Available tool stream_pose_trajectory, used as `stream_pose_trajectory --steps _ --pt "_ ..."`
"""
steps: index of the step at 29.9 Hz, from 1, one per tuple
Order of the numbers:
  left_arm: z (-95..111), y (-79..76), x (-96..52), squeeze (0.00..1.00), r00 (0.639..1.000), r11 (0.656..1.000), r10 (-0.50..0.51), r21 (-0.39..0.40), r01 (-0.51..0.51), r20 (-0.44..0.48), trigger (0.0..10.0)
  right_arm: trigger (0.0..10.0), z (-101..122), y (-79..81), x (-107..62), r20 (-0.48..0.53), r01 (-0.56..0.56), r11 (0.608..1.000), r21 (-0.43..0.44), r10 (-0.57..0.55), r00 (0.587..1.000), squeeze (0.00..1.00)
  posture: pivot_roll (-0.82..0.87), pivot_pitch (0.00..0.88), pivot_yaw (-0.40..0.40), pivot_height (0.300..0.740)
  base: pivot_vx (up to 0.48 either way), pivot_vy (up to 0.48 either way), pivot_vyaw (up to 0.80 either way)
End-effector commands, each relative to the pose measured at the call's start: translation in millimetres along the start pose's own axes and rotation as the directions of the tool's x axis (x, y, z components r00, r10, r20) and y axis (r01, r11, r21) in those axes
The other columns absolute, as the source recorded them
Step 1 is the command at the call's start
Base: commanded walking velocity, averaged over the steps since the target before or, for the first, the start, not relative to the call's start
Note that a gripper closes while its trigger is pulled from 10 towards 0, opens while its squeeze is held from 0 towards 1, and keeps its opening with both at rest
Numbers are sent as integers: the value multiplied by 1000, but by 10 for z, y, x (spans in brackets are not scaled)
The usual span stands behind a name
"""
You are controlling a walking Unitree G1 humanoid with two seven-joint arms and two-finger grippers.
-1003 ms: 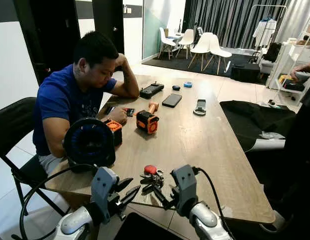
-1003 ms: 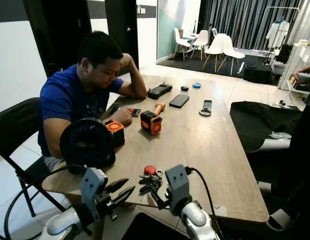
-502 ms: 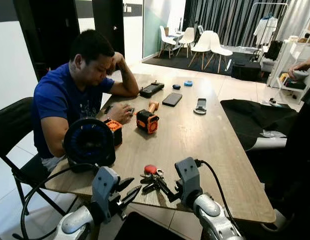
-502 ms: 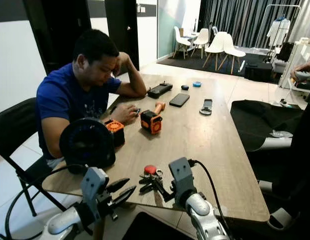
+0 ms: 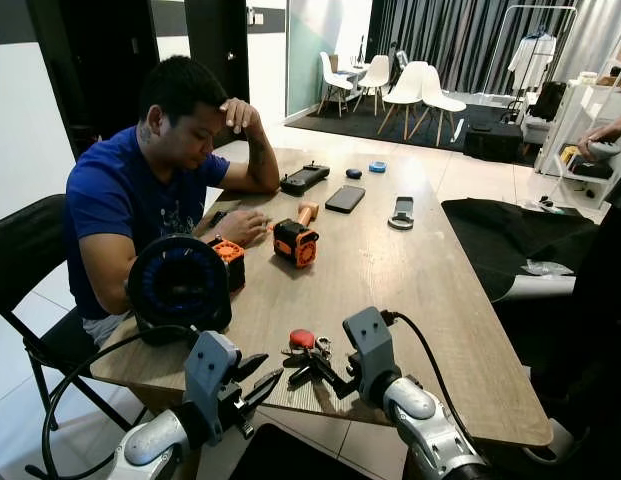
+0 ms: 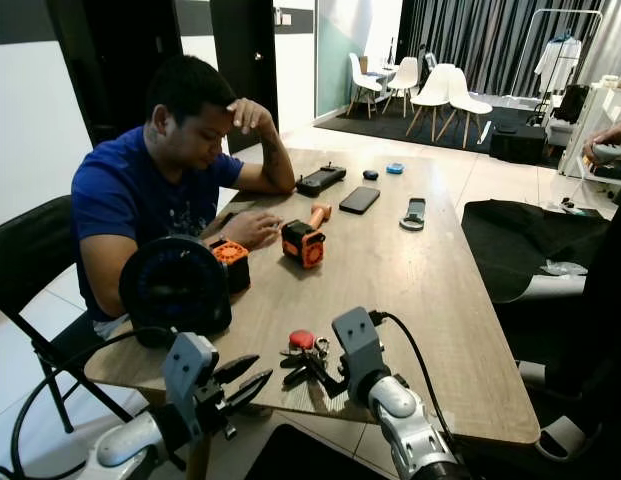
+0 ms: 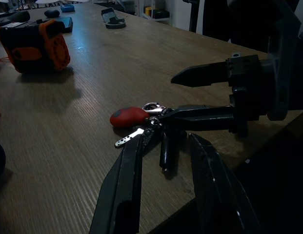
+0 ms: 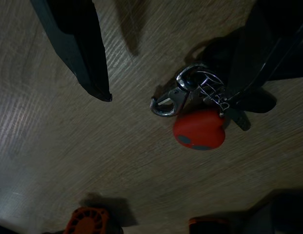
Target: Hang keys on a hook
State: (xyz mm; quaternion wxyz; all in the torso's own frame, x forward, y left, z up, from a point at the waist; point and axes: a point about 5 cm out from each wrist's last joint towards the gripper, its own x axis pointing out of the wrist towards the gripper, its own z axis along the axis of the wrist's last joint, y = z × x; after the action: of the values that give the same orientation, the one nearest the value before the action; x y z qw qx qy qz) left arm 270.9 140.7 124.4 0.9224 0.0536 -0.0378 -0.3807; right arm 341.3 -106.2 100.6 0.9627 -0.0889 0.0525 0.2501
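Observation:
A bunch of keys [image 5: 306,347] with a red fob [image 8: 199,129] and a silver clasp [image 8: 167,103] lies on the wooden table [image 5: 390,270] near its front edge. My right gripper [image 5: 310,367] is open and low over the table. One finger [image 7: 200,116] rests across the keys, and the other finger [image 7: 205,75] stands apart above bare wood. My left gripper [image 5: 268,374] hovers open at the table's front edge, a short way left of the keys, with nothing between its fingers [image 7: 121,190].
A person in a blue shirt [image 5: 120,200] sits at the table's left side on a black chair [image 5: 25,260]. A black round device [image 5: 178,285], an orange tool [image 5: 295,243], a phone [image 5: 344,199] and a black controller [image 5: 303,180] lie farther back. Dark cloth [image 5: 510,240] lies to the right.
My right gripper has moved forward onto the keys from just short of them. The person has lifted a hand to the forehead. The left gripper is where it was.

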Motion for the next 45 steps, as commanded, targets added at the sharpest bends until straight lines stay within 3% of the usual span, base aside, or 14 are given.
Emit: stream_pose_trajectory --steps 1,2,3,4,5,6,26,32,34,37,38,39,40,45 --pt "-30 4 -4 0 999 1000 -7 16 8 -32 10000 10000 -82 16 -14 -33 -6 1000 2 6 999 0 45 52 -20 740 0 0 0" --pt "-30 4 -4 0 999 1000 -7 16 8 -32 10000 10000 -82 16 -14 -33 -6 1000 2 6 999 0 45 52 -20 740 0 0 0" --pt "-30 5 -3 0 999 1000 -7 17 8 -32 10000 7529 -86 19 -14 -34 -7 1000 3 7 999 0 45 51 -20 740 0 0 0" --pt "-30 5 -3 0 999 1000 -7 17 8 -32 10000 7529 -86 19 -14 -34 -7 1000 3 7 999 0 45 51 -20 740 0 0 0" --pt "-29 6 -3 0 999 1000 -6 18 7 -32 10000 4392 -93 23 -15 -36 -8 1000 3 8 999 0 45 51 -20 740 0 0 0" --pt "-29 8 -1 0 999 1000 -6 19 6 -32 10000 4000 -99 25 -15 -38 -9 1000 4 9 999 0 45 50 -20 740 0 0 0" --pt "-44 7 7 0 999 999 -18 31 19 -47 10000 3176 -28 -25 -16 34 39 999 29 -40 999 0 41 54 -8 740 0 0 0" --pt "-38 16 8 0 999 999 -15 34 16 -44 10000 3294 280 -155 -52 241 122 988 95 -141 960 0 41 52 -8 740 0 0 0" --pt "-37 17 8 0 999 999 -13 34 15 -43 10000 10000 268 -228 -63 227 176 979 104 -195 954 0 39 51 -8 740 0 0 0" --pt "-34 11 8 0 999 999 -13 34 14 -40 10000 10000 157 -325 -74 155 222 965 141 -243 958 0 41 47 -11 740 0 0 0" --pt "-32 10 9 0 999 999 -13 34 14 -39 10000 10000 131 -335 -74 140 219 963 154 -241 960 286 41 47 -11 740 0 0 0" --pt "-31 9 9 0 999 999 -13 34 14 -37 10000 10000 102 -338 -73 121 214 964 158 -234 965 286 40 46 -13 740 0 0 0" --pt "-29 7 9 0 999 999 -12 33 14 -36 10000 10000 52 -334 -69 88 207 965 161 -223 971 973 41 46 -13 740 0 0 0" --pt "-31 -2 14 0 999 999 -11 35 13 -35 10000 10000 -136 -305 -58 -46 205 966 158 -201 979 1000 42 46 -15 740 0 0 0"
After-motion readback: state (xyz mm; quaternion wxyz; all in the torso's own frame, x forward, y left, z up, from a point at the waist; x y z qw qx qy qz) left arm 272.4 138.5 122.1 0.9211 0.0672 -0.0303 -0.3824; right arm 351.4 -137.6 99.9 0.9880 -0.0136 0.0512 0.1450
